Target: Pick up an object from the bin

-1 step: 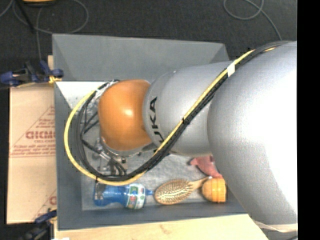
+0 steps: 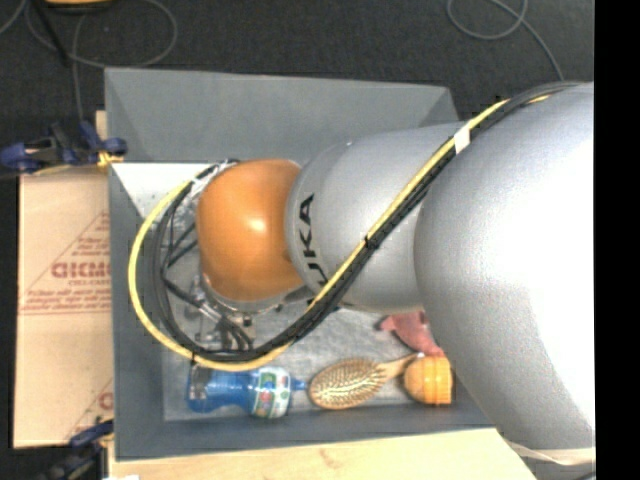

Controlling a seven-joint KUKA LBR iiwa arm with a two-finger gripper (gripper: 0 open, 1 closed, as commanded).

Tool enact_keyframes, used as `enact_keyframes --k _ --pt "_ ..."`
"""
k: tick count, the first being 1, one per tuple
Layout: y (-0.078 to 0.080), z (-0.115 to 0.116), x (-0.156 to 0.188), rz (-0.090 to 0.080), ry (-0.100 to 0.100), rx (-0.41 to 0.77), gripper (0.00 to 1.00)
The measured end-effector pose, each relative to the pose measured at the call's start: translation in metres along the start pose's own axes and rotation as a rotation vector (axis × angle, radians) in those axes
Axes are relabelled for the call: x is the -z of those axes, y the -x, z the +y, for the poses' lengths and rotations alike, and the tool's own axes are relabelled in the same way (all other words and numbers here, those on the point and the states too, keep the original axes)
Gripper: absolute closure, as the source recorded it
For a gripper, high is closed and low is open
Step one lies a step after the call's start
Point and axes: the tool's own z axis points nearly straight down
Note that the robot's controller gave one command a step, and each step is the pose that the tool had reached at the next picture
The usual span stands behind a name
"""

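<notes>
Camera view: blue bottle lies on its side just below the gripper, long axis running left-right. Wooden hairbrush sits further to the gripper's lower right. Claw spread or closed? Honestly can't tell, the orange wrist cover hides it.

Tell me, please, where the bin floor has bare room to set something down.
Bare floor shows between the arm and the hairbrush, and beside the bin's left wall. The front is crowded: blue bottle, hairbrush, orange round thing, pink thing behind them.
</notes>
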Motion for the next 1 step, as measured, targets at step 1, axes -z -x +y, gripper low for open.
enact_keyframes --k 1 --pt "-0.0164 -0.0442 -0.0515 -0.004 0.002 -0.03 0.0"
